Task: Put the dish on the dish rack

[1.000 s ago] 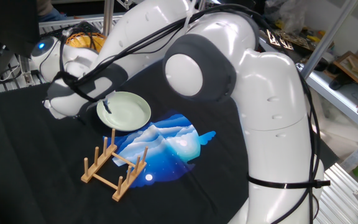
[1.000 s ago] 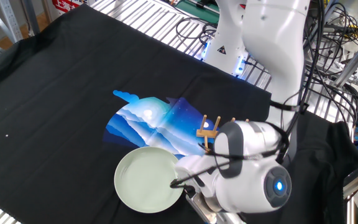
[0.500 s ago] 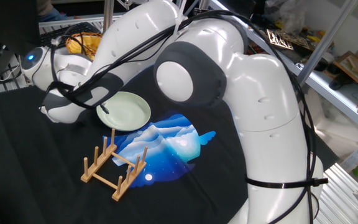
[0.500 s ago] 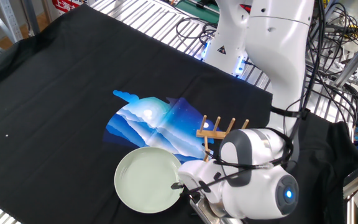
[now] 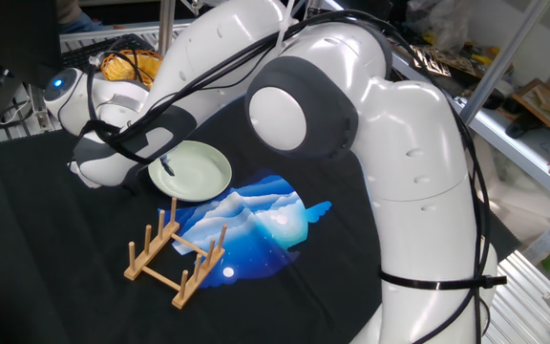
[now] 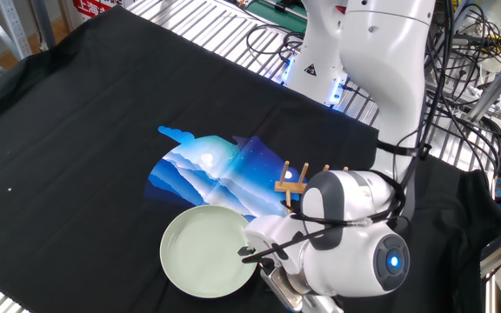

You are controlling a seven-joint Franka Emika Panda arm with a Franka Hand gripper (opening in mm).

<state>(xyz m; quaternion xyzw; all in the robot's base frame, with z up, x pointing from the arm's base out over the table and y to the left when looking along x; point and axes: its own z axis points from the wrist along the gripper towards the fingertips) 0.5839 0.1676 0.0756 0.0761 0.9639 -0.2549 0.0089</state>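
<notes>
Worktop (image 6: 76, 113): draped in black cloth with a blue printed patch at its middle.
Arm: bent low over the dish to reach its rim.
Dish (image 5: 195, 170): pale-green plate, flat on the cloth beside the patch, not yet racked.
Dish rack (image 5: 174, 256): light wood, empty, near the dish, slots free for it.
Pincer (image 6: 249, 254): at the dish's rim, one finger over the edge; grip cannot be told.

one fixed view: high behind arm | other: opposite, high | shared: dish (image 5: 191, 170) (image 6: 205, 250)
</notes>
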